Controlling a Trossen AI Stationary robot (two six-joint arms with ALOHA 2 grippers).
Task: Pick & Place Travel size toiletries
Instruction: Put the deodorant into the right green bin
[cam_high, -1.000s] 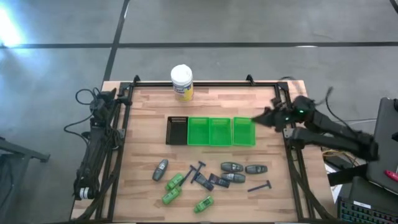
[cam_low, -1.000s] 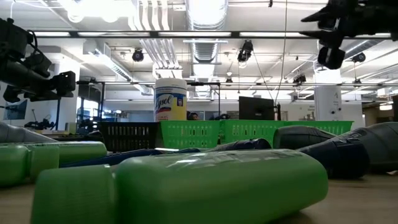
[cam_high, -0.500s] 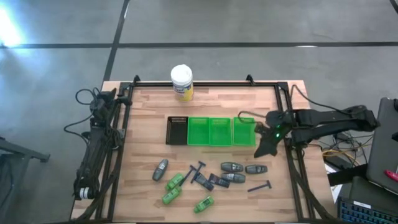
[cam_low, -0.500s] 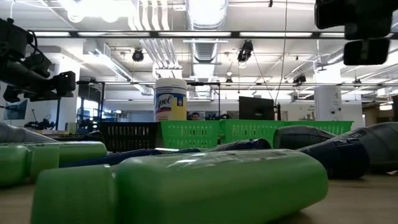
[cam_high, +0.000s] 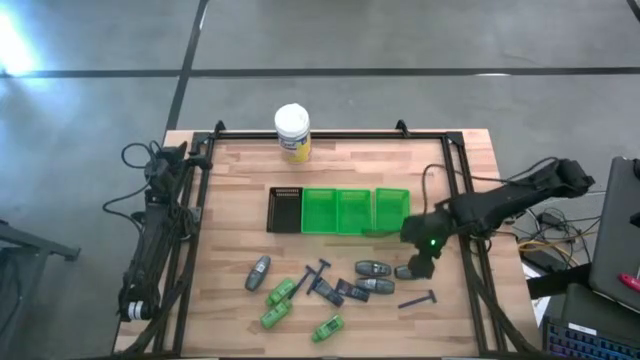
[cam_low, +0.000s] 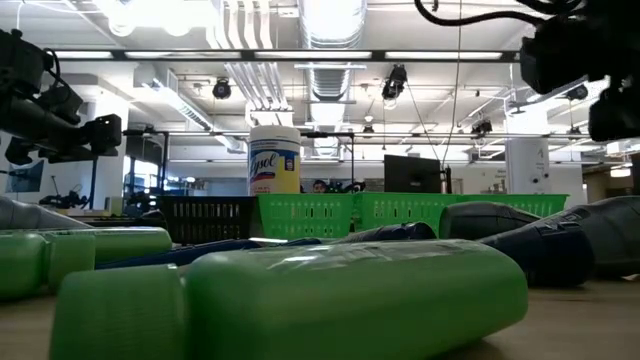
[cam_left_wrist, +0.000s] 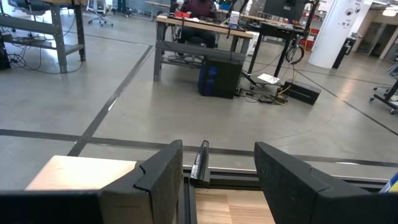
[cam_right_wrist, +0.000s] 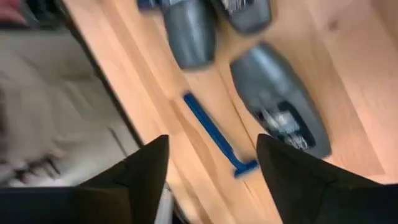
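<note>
The toiletries lie loose on the near half of the table: green bottles (cam_high: 280, 292), grey tubes (cam_high: 373, 267), dark blue razors (cam_high: 318, 272) and small dark packets (cam_high: 352, 291). My right gripper (cam_high: 424, 256) hangs open over the right end of this group, touching nothing. In its wrist view its fingers (cam_right_wrist: 211, 186) frame a blue razor (cam_right_wrist: 216, 139) and a grey tube (cam_right_wrist: 280, 111) lying flat on the wood. My left gripper (cam_left_wrist: 217, 180) is open and parked along the table's left edge (cam_high: 150, 240).
A black bin (cam_high: 285, 210) and a row of green bins (cam_high: 340, 211) stand mid-table. A yellow jar with a white lid (cam_high: 292, 132) stands at the far edge. In the low view a green bottle (cam_low: 300, 300) fills the foreground. A black frame rail runs round the table.
My right gripper has swung from beside the rightmost green bin toward the near edge, dropping lower, and now hangs over the grey tubes and the razor. No toiletry has moved.
</note>
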